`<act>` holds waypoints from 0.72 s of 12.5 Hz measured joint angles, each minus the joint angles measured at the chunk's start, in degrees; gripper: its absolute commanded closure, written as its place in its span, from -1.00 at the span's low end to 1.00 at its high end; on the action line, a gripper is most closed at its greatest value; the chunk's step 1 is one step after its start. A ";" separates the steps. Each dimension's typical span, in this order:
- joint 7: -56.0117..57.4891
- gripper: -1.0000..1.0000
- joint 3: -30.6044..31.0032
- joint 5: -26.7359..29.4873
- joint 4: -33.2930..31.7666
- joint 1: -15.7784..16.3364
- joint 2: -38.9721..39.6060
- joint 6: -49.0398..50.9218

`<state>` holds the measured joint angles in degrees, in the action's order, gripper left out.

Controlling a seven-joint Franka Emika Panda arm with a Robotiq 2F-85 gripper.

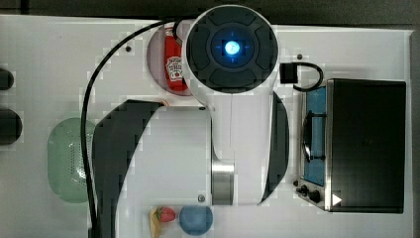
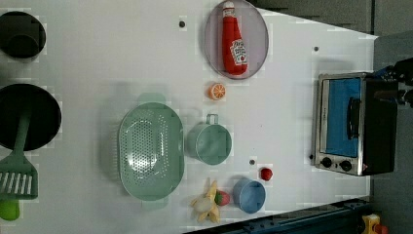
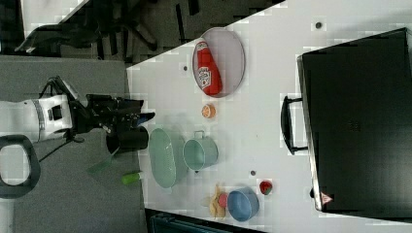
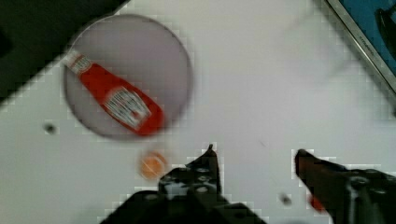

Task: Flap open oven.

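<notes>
While the gripper (image 4: 254,154) hangs empty, fingers apart, we should hook the oven (image 2: 358,124) handle (image 2: 354,118) squarely, then pull outward.

Wide white matte tabletop (image 2: 122,63) evenly lit, grey floor (image 3: 73,77) beyond its edge at the right view's left, dark chair legs (image 3: 141,24) upper left.

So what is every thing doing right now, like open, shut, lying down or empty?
Silver toaster oven with blue glass door: shut, handle untouched.
Black robot gripper: open, holding nothing, up above the table.
Red ketchup bottle: lying flat on the grey plate.
Green colander: upright, empty.
Green mug: upright, looks empty.
Blue cup: upright, looks empty.
</notes>
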<state>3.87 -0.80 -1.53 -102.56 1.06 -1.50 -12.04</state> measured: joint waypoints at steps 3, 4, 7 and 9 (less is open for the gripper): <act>-0.90 -0.99 -1.96 -0.15 -11.53 0.26 -14.56 13.06; -1.51 -1.00 -2.41 -0.50 -11.92 0.03 -18.16 13.78; -3.03 -0.65 -2.78 -0.55 -7.67 -0.60 -22.10 11.77; -3.20 -0.15 -2.52 -0.82 -7.16 -0.60 -22.17 11.56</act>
<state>0.67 -3.32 -2.35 -109.72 0.46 -23.67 -0.48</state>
